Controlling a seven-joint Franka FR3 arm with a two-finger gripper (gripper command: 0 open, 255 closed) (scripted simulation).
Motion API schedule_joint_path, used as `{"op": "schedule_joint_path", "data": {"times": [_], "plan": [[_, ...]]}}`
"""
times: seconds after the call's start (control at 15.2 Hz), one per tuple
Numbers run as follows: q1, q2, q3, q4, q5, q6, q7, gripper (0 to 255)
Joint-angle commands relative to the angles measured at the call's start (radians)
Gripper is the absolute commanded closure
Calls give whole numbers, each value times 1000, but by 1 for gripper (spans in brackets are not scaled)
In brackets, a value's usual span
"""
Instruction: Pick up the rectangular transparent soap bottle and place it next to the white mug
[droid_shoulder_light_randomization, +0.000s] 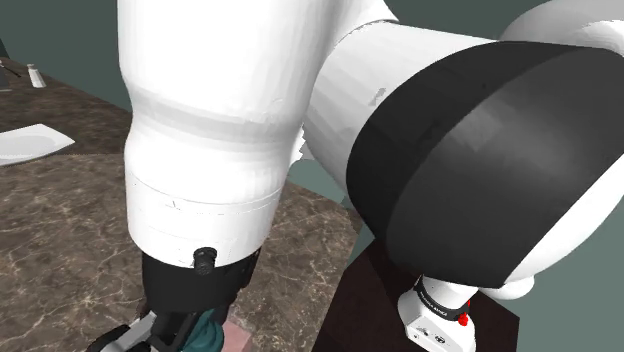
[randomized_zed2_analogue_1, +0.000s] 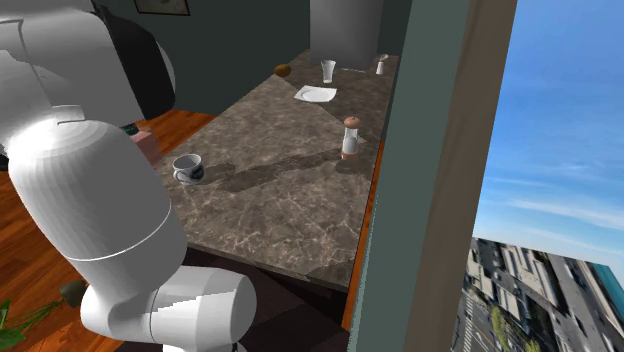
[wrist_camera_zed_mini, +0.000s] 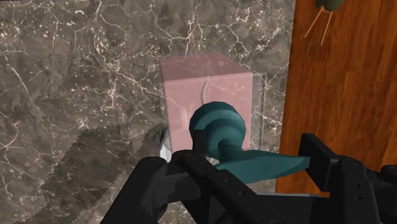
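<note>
The soap bottle (wrist_camera_zed_mini: 210, 95) is a clear pink rectangular block with a teal pump (wrist_camera_zed_mini: 219, 127) on top. It stands upright on the dark marble counter (wrist_camera_zed_mini: 76, 76), close to the counter's edge. My gripper (wrist_camera_zed_mini: 248, 181) hangs just above it, open, with one black finger on each side of the pump spout and not clasping the body. In the shoulder view the gripper (droid_shoulder_light_randomization: 165, 330) and the teal pump (droid_shoulder_light_randomization: 210, 335) peek out under the white arm. The white mug (randomized_zed2_analogue_1: 188, 167) sits on the counter, a short way from the pink bottle (randomized_zed2_analogue_1: 147, 145).
A wooden floor (wrist_camera_zed_mini: 343, 83) lies beyond the counter edge beside the bottle. Farther along the counter stand a brown-capped shaker (randomized_zed2_analogue_1: 350, 138), a white plate (randomized_zed2_analogue_1: 316, 94), a glass (randomized_zed2_analogue_1: 328, 70) and a small shaker (randomized_zed2_analogue_1: 382, 65). A wall (randomized_zed2_analogue_1: 430, 150) borders the counter.
</note>
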Motion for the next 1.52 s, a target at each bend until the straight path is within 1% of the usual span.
{"op": "schedule_joint_path", "data": {"times": [0.0,0.73,1.45], "plan": [[0,-2,0,-29,2,28,0,255],[4,20,4,-157,-12,173,6,255],[11,73,6,-257,-52,316,30,255]]}}
